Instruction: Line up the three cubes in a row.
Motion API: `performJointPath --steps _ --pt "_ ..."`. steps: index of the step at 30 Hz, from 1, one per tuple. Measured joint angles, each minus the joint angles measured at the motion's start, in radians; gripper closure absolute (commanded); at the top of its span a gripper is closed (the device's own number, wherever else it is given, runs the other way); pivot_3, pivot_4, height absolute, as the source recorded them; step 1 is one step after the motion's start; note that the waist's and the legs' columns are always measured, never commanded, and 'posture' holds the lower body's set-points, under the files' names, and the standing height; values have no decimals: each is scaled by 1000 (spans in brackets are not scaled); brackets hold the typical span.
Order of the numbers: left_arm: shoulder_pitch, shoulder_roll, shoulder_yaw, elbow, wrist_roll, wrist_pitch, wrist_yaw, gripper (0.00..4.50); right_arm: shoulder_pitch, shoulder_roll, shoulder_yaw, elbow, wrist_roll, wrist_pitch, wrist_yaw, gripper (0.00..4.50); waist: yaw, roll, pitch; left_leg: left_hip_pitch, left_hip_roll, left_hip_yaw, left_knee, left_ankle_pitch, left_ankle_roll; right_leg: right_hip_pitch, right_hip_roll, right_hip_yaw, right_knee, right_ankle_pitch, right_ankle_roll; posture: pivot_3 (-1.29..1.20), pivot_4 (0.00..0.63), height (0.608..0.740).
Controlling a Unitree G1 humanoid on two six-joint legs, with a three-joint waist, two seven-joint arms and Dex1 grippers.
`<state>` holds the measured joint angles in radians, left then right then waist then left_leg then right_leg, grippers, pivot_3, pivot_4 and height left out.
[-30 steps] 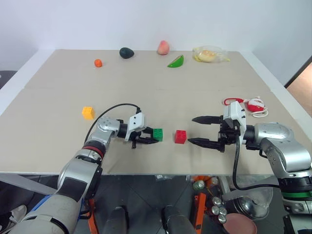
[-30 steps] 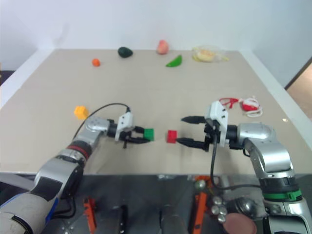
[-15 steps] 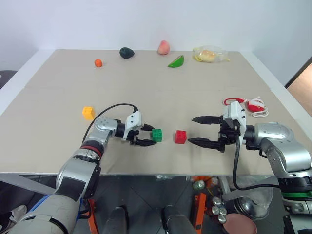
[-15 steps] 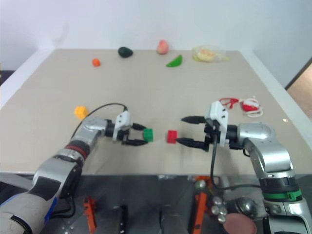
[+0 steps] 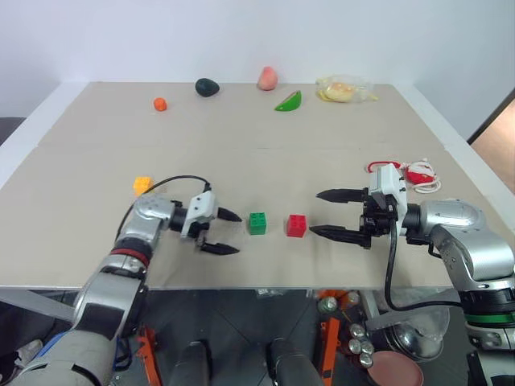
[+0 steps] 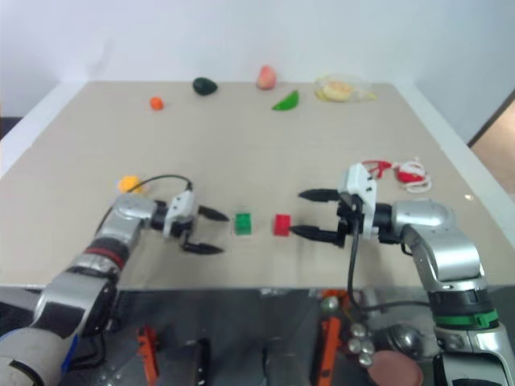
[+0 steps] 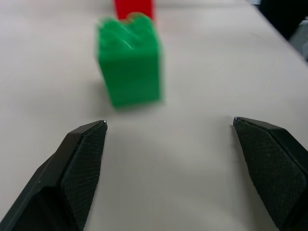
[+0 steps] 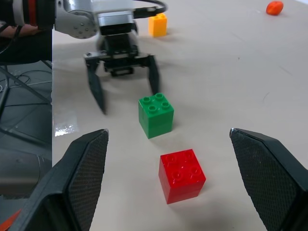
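Left gripper [image 5: 226, 232]: spread wide, holding nothing, low over the tabletop [image 5: 257, 153], pointing at the green cube from the robot's left, apart from it.
Right gripper [image 5: 324, 214]: spread wide and empty, pointing at the red cube from the robot's right, tips near it but not touching.
Green cube [image 5: 257, 223]: upright on the tabletop near the front edge, studs up, between the two grippers, free of both.
Red cube [image 5: 297, 225]: just beside the green cube on the robot's right, a small gap between them, studs up.
Yellow cube [image 5: 142, 185]: well apart from the other two, on the robot's left and farther back, beside the left arm.
Row: green and red sit side by side; yellow is not in line with them.
Back of tabletop: small orange fruit [image 5: 160, 104], dark round fruit [image 5: 208, 87], peach [image 5: 267, 78], green wedge [image 5: 288, 102], clear bag [image 5: 347, 88].
Right side: red-and-white toy with cord [image 5: 415, 172], behind the right gripper.
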<state>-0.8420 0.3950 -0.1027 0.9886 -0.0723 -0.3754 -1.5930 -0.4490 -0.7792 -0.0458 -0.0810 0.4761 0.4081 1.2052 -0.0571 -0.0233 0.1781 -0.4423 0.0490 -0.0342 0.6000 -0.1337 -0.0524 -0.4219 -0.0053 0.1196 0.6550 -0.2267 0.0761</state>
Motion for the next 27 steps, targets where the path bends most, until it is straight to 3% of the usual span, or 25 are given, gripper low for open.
performJointPath --steps 4,10,16,21,27 --pt "85 67 19 -136 -19 37 48 137 -18 3 5 16 -1 -5 11 321 0 0 0 0 0 0 1 0 0 0 0 0 0 0 0 0 150 740" --pt "269 85 142 -434 -29 220 445 137 -106 94 33 74 -70 -49 -93 321 -6 0 0 2 2 1 1 0 0 0 0 0 2 1 0 0 150 740" --pt "467 -28 263 -822 -49 653 912 137 -207 221 72 140 -148 -83 -234 321 -13 0 0 3 2 0 1 0 0 0 1 -1 9 0 2 0 150 740" --pt "550 -72 302 -1014 -45 883 1143 137 -219 236 86 165 -165 -112 -224 321 -12 0 0 3 1 -1 1 0 0 0 1 -1 9 -1 0 0 150 740" --pt "552 -147 354 -1115 -45 1040 1364 137 -219 246 97 173 -166 -124 -192 321 -16 -1 0 5 1 -1 1 0 -1 0 1 -1 9 -1 -1 0 150 740"
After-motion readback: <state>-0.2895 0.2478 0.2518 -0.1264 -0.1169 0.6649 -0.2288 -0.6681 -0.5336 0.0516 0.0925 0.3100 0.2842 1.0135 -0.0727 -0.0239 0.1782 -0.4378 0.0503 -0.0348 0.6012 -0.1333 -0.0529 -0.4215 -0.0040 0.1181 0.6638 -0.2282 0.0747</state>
